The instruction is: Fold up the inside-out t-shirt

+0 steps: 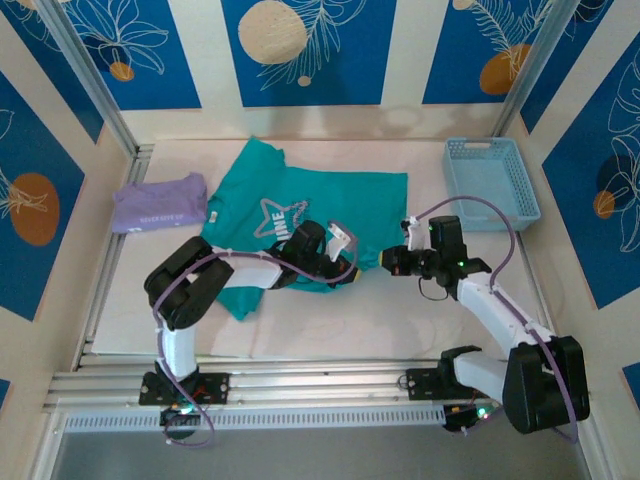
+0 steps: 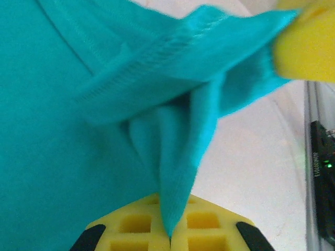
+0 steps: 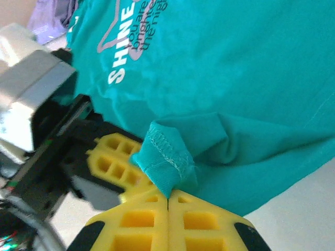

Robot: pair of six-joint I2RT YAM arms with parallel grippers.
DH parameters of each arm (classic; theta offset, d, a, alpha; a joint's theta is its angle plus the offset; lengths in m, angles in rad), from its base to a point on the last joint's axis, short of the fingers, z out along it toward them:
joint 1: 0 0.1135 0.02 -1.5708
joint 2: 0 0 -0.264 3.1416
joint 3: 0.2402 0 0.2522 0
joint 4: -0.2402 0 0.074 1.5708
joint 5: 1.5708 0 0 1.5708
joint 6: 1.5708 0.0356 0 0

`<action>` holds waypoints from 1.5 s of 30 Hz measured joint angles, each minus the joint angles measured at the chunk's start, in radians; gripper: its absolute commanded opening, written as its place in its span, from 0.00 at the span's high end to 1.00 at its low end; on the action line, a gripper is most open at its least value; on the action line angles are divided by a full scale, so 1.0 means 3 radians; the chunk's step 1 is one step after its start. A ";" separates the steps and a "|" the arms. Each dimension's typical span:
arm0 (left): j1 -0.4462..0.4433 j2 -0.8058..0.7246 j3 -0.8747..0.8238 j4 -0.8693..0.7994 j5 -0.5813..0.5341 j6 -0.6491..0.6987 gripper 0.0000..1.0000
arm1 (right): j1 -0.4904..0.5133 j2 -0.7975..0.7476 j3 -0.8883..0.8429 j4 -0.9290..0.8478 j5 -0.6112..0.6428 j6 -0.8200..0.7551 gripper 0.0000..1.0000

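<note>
The inside-out t-shirt [image 1: 320, 195] is teal, with a whitish star and "SHINE" print, and lies spread across the middle of the white table. Both grippers meet at its near hem. My left gripper [image 1: 347, 268] is shut on a pinched fold of teal cloth [image 2: 178, 172], which rises from between its yellow fingers [image 2: 209, 225]. Just to its right, my right gripper [image 1: 386, 262] is shut on a bunched bit of stitched hem [image 3: 165, 151]. The left gripper's yellow fingers [image 3: 112, 162] sit close beside that hem in the right wrist view.
A folded lavender shirt [image 1: 160, 202] lies at the shirt's left. A light blue basket [image 1: 492, 180] stands at the back right. Blue-patterned walls close in the table on three sides. Bare white tabletop [image 1: 400, 330] runs along the front.
</note>
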 measured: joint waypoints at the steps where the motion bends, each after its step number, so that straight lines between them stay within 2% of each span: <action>1: 0.0000 0.0013 0.0003 -0.0024 -0.0032 0.0032 1.00 | -0.0053 0.0000 0.0004 -0.0051 -0.0078 0.0047 0.96; 5: -0.0003 0.0020 0.0003 -0.0079 -0.0114 0.0178 1.00 | -0.0217 0.0008 0.0004 -0.0201 -0.0229 0.0249 0.95; 7: -0.0017 0.0020 0.0004 -0.0094 -0.0126 0.0290 1.00 | -0.0203 0.0052 0.0018 -0.0301 -0.0172 0.0281 0.90; 13: -0.0043 0.0020 0.0006 -0.0112 -0.0090 0.0490 1.00 | 0.0203 0.0158 0.0205 -0.0604 0.0425 0.0203 0.67; 17: -0.0048 0.0020 0.0006 -0.0112 -0.0053 0.0525 1.00 | 0.0415 0.0158 0.0309 -0.0629 0.0771 0.0168 0.62; 27: -0.0055 0.0020 0.0006 -0.0112 -0.0019 0.0526 1.00 | 0.0543 0.0401 0.0514 -0.0722 0.1245 0.0055 0.59; 35: -0.0055 0.0020 0.0006 -0.0112 -0.0018 0.0526 1.00 | 0.0554 0.0605 0.0610 -0.0716 0.1286 -0.0062 0.63; 45: -0.0056 0.0033 0.0008 -0.0111 0.0032 0.0525 1.00 | 0.0554 0.0818 0.0753 -0.0665 0.1216 -0.0221 0.60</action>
